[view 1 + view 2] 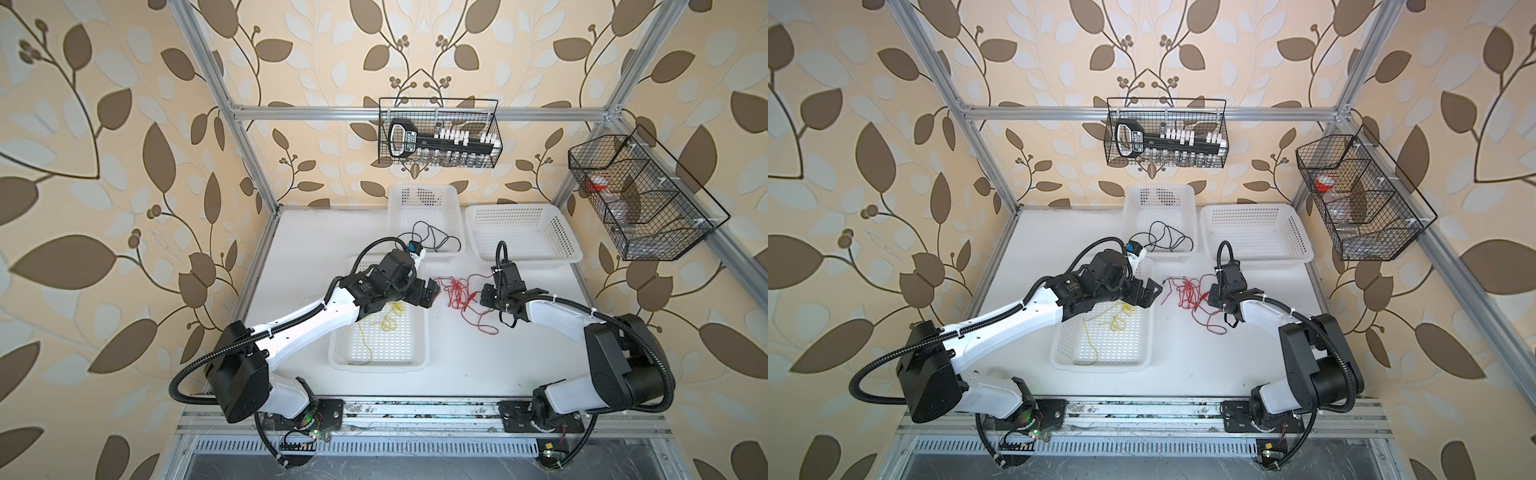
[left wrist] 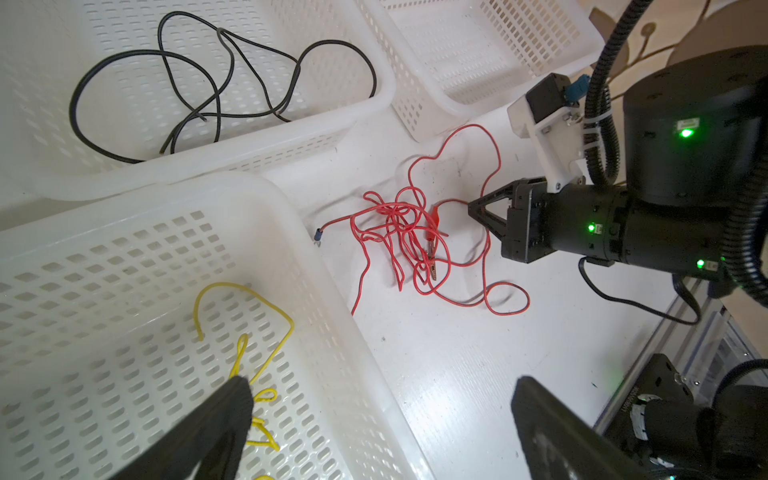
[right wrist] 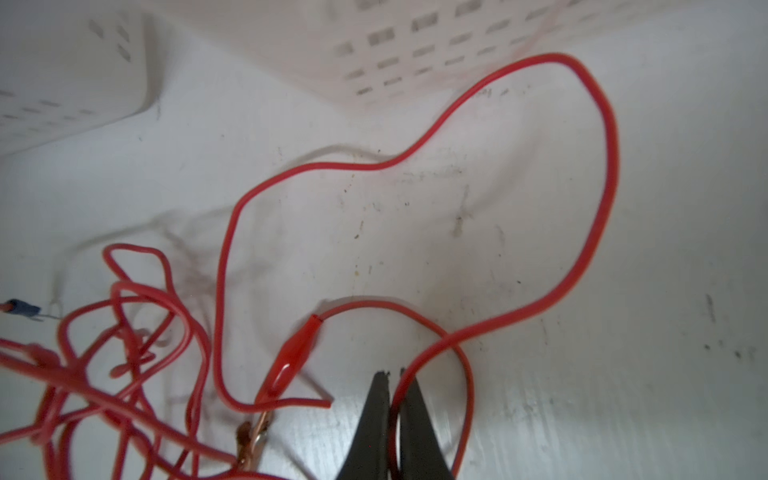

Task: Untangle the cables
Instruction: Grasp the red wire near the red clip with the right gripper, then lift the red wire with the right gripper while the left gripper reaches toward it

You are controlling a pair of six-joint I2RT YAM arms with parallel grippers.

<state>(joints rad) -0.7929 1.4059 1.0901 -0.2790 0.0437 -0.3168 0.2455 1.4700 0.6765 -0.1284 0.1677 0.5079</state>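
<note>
A tangled red cable lies on the white table between my two grippers, with a red alligator clip among its loops. My right gripper is shut on one strand of that red cable at the tangle's right side. A yellow cable lies in the front basket. A black cable lies in the back middle basket. My left gripper hangs open over the front basket's right rim, holding nothing.
A third white basket stands at the back right with nothing in it. Two black wire baskets hang above: one on the back rail, one on the right frame. Metal rails run along the table's front edge.
</note>
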